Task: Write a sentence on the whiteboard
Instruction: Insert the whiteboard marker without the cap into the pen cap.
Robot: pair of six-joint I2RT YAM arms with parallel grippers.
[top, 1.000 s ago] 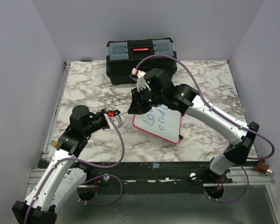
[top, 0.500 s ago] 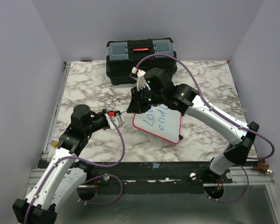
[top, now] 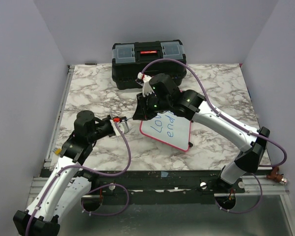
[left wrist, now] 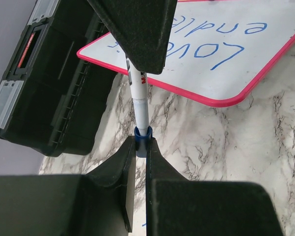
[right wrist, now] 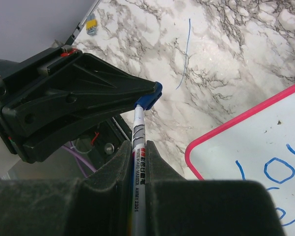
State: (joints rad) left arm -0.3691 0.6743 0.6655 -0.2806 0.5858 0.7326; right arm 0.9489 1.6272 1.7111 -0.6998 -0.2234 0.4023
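We see a white whiteboard [top: 180, 140] framed pink-red, blue sentence [top: 166, 124], white marker [left wrist: 140, 105] with blue cap [left wrist: 143, 140], black toolbox [top: 132, 73], our table [top: 93, 91] white marble veined grey.

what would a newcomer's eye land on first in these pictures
The two arms meet mid-table on one marker: the left gripper pinches its blue end and the right gripper clamps the white barrel. Right beside them lies the pink-framed whiteboard with a blue sentence on it. A black toolbox sits at the table's far edge.
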